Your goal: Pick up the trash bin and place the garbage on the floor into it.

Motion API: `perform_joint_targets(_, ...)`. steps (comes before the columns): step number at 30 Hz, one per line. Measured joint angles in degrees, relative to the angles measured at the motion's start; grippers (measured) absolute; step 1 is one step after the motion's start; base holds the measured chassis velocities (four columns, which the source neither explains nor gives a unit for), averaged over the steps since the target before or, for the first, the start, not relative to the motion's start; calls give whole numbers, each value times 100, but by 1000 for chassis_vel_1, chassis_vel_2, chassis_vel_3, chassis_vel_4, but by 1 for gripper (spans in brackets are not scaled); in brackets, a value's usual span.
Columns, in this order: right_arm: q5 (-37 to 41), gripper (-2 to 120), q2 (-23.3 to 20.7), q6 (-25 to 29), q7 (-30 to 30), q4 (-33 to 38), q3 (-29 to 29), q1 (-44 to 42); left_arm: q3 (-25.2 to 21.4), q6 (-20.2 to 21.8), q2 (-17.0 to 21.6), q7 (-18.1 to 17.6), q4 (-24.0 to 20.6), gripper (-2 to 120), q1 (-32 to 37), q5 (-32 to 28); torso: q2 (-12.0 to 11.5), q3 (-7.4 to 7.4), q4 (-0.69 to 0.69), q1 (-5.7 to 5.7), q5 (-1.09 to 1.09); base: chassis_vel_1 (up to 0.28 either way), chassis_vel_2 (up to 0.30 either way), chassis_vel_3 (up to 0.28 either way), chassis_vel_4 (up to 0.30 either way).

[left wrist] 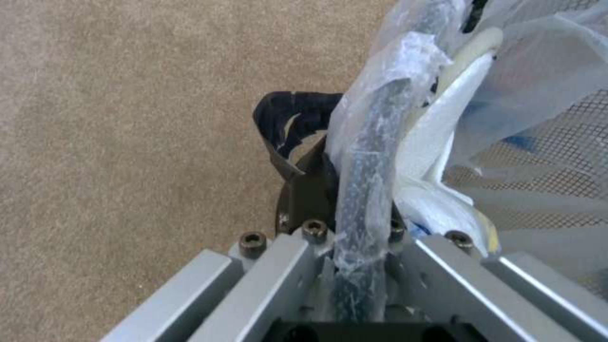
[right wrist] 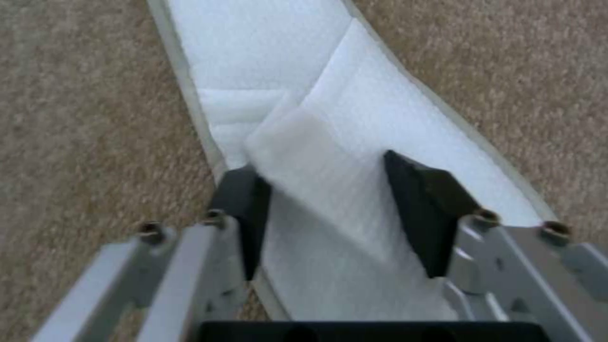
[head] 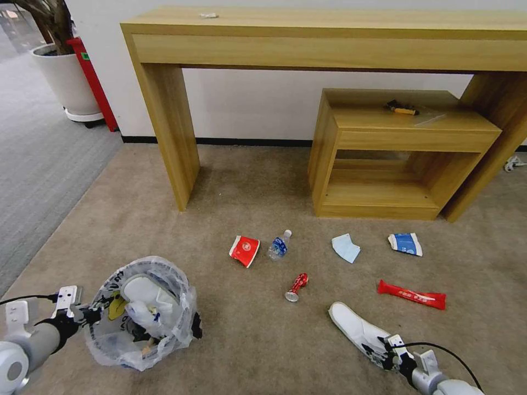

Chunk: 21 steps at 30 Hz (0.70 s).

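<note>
One slipper's in your bin [head: 140,312] (left gripper [head: 88,316] clamped on its rim); right gripper [right wrist: 326,209] open around the second slipper [head: 357,329], six bits left

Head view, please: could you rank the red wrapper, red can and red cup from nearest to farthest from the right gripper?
From the right gripper, at the white slipper:
1. Red wrapper, just ahead.
2. Red can, ahead-left.
3. Red cup, farthest left.

Wooden console table [head: 329,33]; low shelf [head: 401,142]; plant pot [head: 68,82]

Office-like room: beige carpet [head: 164,230], wooden console table [head: 329,33], potted plant [head: 60,60].
</note>
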Motion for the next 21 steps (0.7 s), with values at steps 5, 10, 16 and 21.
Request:
perform_joint_targets(5,-9,25,25,87,28,-127,-9,57,37,0,-18,-6,-30,0,-4,27,0,0,0,0,0,0,0,0,0)
perform_joint_targets(10,-49,10,43,185,35,-130,-14,65,69,0,-25,-24,-61,0,-4,37,0,0,1,0,3,0,0,0,0)
perform_joint_targets(16,-172,0,98,337,24,465,153,-67,93,0,-40,-48,-106,0,-14,39,0,1,2,0,3,0,0,0,0)
perform_joint_targets(21,-319,0,200,628,32,866,310,-127,117,0,-91,-58,-128,0,10,79,-1,1,0,0,4,0,0,0,0)
